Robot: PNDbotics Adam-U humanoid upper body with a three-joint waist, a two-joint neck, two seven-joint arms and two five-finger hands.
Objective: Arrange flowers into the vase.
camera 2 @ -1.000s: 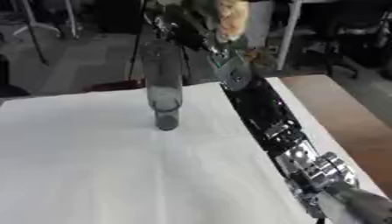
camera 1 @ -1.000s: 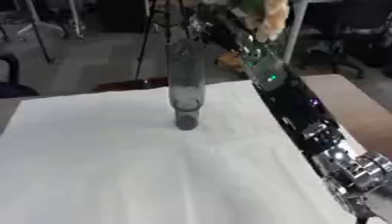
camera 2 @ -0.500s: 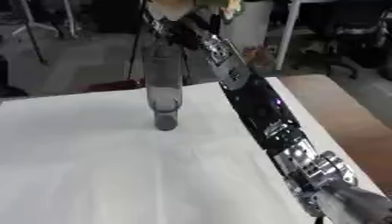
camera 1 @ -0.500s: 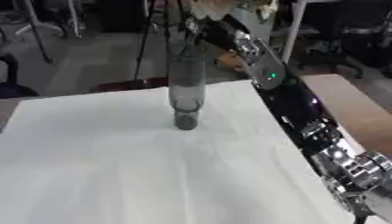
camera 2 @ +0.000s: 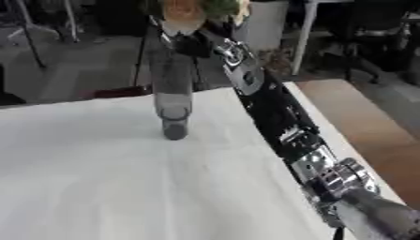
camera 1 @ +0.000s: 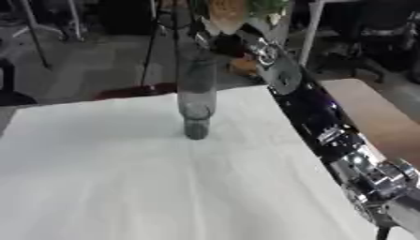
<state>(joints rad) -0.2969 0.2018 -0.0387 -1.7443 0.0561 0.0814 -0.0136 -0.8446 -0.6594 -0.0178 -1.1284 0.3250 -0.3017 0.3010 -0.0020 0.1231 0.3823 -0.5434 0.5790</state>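
Grey glass vase [camera 1: 197, 96] upright on the white cloth [camera 1: 123, 183], toward its far middle | my right arm [camera 2: 279, 122] stretches over it from the lower right | my right hand [camera 2: 193, 44] above the vase mouth, fingers curled round the peach-and-green flowers [camera 2: 201, 8] | stems hidden.

Vase [camera 1: 196, 93] prob. clear glass, cloth [camera 1: 123, 178] matt white, arm [camera 2: 279, 117] glossy black w/ silver metal.
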